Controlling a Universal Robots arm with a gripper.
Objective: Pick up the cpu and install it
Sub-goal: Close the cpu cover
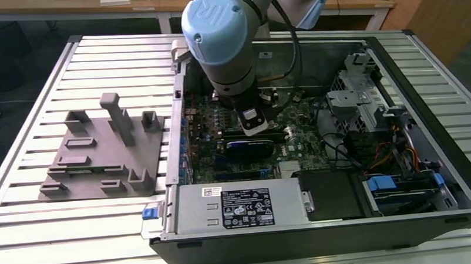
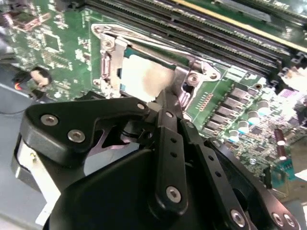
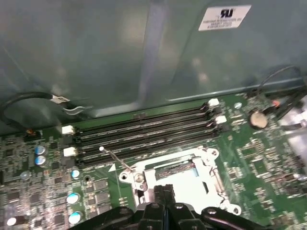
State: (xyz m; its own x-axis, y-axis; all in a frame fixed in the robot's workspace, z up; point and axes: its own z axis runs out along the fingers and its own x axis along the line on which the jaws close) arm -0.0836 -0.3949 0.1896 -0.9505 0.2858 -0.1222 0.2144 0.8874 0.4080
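Note:
The cpu (image 2: 144, 76), a flat square chip with a silvery-white top, lies flat inside the metal-framed socket (image 2: 108, 62) on the green motherboard; it also shows pale within the socket frame (image 3: 213, 165) in the first wrist view as cpu (image 3: 194, 187). My gripper (image 2: 165, 101) hangs just above the chip's near edge, its two black fingers pressed together with nothing between them. In the first wrist view the gripper (image 3: 163, 190) stands at the socket's edge. From outside, the gripper (image 1: 255, 129) reaches down into the open computer case (image 1: 426, 219).
Long memory slots (image 3: 144, 132) run beside the socket, with capacitors (image 3: 72, 199) and cables (image 3: 29, 100) nearby. A power supply (image 1: 238, 208) fills the case's front. Drive bays and wiring (image 1: 376, 133) crowd the exterior view's right. A grey fixture (image 1: 103, 154) sits on the slatted table at the exterior view's left.

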